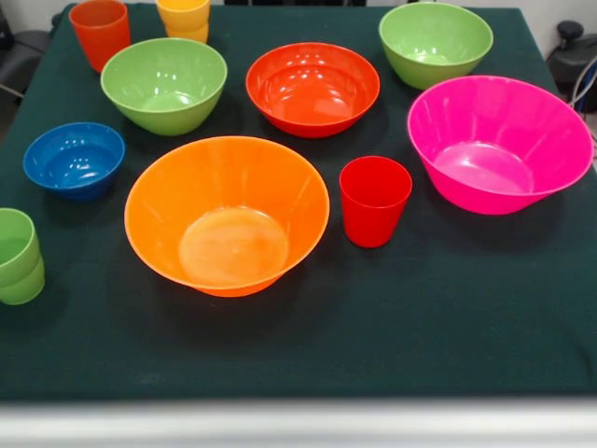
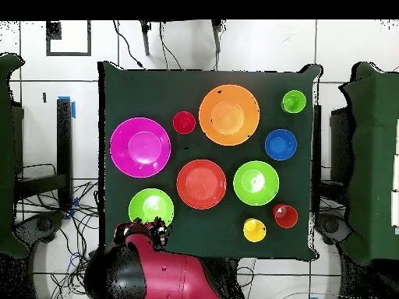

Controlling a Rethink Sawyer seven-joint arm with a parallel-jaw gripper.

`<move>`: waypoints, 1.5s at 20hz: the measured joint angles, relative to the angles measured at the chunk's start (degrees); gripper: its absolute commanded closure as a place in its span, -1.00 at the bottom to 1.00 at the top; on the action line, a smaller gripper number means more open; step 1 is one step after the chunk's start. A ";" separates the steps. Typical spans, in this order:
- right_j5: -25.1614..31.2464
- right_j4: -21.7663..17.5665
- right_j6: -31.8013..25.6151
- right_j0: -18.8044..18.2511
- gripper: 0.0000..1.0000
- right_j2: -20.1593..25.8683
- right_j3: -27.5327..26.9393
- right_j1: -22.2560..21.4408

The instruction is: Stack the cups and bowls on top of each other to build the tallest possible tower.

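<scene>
The large orange bowl (image 1: pixel 227 215) (image 2: pixel 229 114) stands upright and empty at the table's middle front. The red cup (image 1: pixel 374 201) (image 2: pixel 184 122) stands just right of it. The large pink bowl (image 1: pixel 499 145) (image 2: pixel 140 146) is at the right. The red-orange bowl (image 1: pixel 312 89) sits between two light green bowls (image 1: pixel 163 84) (image 1: pixel 436 42). The small blue bowl (image 1: pixel 74 159) is at the left. Nested light green cups (image 1: pixel 19 257) are at the left edge. My gripper (image 2: pixel 144 231) shows only in the overhead view, drawn back by the table's robot-side edge, beside a green bowl (image 2: pixel 151 207).
An orange cup (image 1: pixel 100 33) and nested yellow cups (image 1: pixel 184 19) stand at the far left corner. The table (image 1: pixel 420 308) has a dark green cloth. My red arm (image 2: pixel 167 269) lies off the table's edge. Cables run on the floor around it.
</scene>
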 measured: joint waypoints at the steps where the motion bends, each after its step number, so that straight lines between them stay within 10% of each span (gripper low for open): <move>1: -0.55 0.01 0.11 0.00 -1.00 0.01 0.38 0.02; 18: -4.04 0.01 3.86 0.62 -1.00 -0.02 4.23 3.29; 30: 1.20 -0.01 4.20 2.96 -1.00 -0.72 -11.68 12.83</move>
